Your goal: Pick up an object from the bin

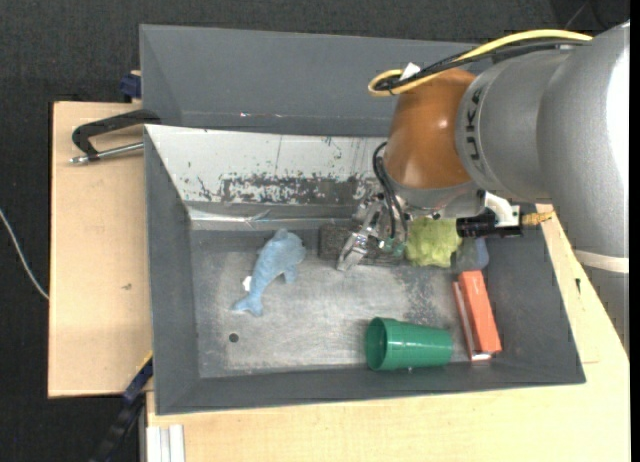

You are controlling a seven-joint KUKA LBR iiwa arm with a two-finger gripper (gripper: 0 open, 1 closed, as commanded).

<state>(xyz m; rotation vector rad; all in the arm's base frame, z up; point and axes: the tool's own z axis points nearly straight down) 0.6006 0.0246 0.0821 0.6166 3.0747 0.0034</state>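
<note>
1. Sitting close to the back wall of the grey metal bin (170, 250), about mid-width, is a small dark grey block (332, 241). We judge it the likeliest thing to pick, since it lies just beside the gripper (360, 247), on its left in the view.
2. We see the gripper low over the floor, between that block and a yellow-green crumpled lump (432, 242) that is just as near on the other side. We cannot tell how wide the gripper stands, nor whether it has hold of anything, because its metal parts overlap beneath the arm's orange cover (430, 140).
3. We think the arm comes down steeply here because the back wall is close behind the block and leaves little room for a slanted approach.
4. Further out, a pale blue dolphin-shaped toy (270, 270) lies to the left, with bare floor between it and the block.
5. A green plastic cup (405, 343) lies on its side near the front wall, and an orange-red flat box (477, 315) lies along the right side. Both are well apart from the gripper.
6. In our judgement the lump and the back wall are what stand in the way, as closing on the block could catch either.
</note>
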